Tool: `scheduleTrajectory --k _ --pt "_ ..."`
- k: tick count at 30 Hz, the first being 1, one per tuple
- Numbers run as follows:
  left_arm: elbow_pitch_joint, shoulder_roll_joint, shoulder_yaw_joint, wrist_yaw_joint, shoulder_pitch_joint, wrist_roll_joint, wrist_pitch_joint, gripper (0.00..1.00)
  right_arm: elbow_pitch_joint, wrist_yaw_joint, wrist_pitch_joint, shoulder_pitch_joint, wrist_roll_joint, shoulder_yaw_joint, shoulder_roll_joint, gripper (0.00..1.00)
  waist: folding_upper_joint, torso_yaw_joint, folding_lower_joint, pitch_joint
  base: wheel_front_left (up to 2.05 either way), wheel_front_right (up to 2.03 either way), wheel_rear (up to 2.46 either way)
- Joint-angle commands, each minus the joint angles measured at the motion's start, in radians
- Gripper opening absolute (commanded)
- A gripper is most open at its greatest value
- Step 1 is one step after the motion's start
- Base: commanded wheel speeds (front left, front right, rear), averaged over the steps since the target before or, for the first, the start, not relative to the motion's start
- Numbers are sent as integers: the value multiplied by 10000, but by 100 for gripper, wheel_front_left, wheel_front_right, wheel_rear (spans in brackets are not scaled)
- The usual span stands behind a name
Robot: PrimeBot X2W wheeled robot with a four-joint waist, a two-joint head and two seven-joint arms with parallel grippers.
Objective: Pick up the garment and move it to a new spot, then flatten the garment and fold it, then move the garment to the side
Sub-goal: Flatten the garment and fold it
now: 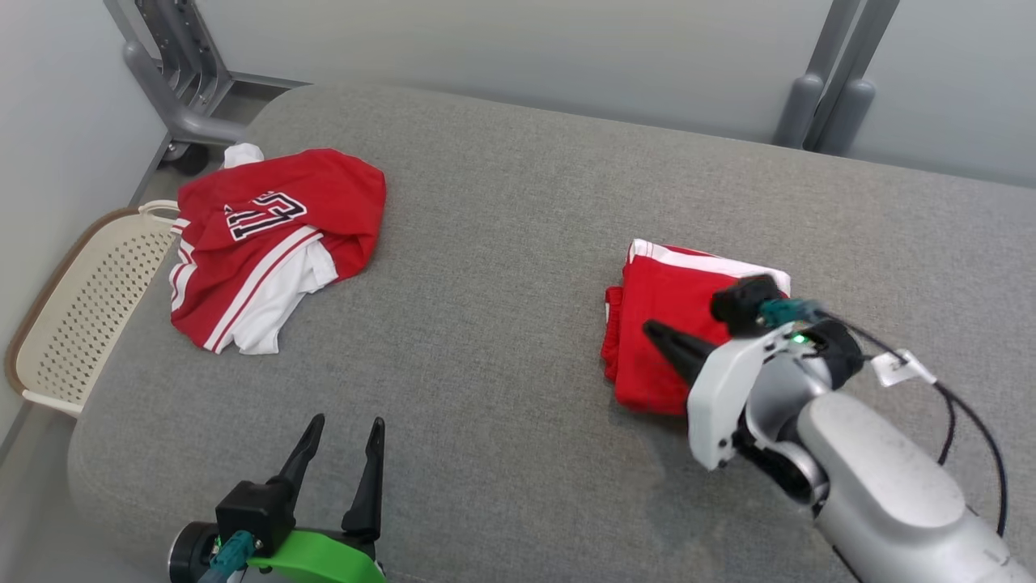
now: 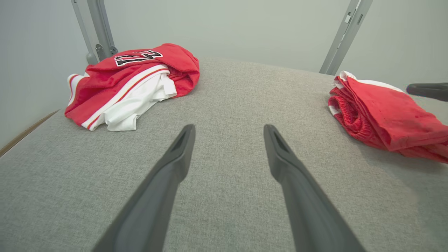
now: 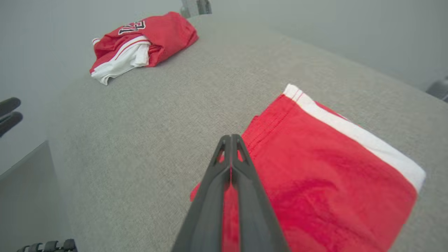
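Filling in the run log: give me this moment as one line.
left gripper: open, above grey cushion | right gripper: shut, over folded red garment | red jersey: crumpled, far left

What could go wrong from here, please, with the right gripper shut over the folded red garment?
1. The shut right gripper is over the folded red garment; dragging sideways could rumple or undo the fold.
2. The crumpled jersey sits at the left edge of the grey cushion, by the basket; a nudge might tip it off.
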Motion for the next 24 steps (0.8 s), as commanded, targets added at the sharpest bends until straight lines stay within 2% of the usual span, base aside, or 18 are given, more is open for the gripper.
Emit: scheduleTrajectory --k 1,2,7,10,11,12,17,24 --pt "-43 73 71 63 166 25 -28 100 -215 -14 173 -82 100 -545 -61 76 -1 -55 0 -104 0 0 0" --pt "-66 88 87 74 202 26 -29 100 -248 -14 361 -6 175 -1107 11 100 -1 -86 0 -147 0 0 0" --pt "-146 121 120 96 378 39 -28 100 -722 -10 1676 584 -738 -3958 415 100 -1 -220 0 -348 0 0 0" --pt "-191 125 99 87 396 43 -29 100 -1097 -8 2397 1159 -1520 -5680 1071 100 -1 -302 0 -388 0 0 0" --pt "-224 137 73 67 386 77 -28 100 -1315 -8 2958 1506 -1963 -6593 1564 100 -1 -343 0 -380 0 0 0" --pt "-274 153 67 60 356 123 -29 100 -1439 -8 3219 1630 -2075 -6912 1769 100 -1 -361 0 -368 0 0 0" --pt "-1049 218 261 176 139 553 -29 100 -1722 -8 4002 2105 -2249 -7879 2162 100 -1 -393 0 -269 0 0 0" --pt "-1893 325 538 106 342 955 -28 100 -800 -8 3750 1768 -1616 -7845 2176 100 -1 -414 0 -146 0 0 0"
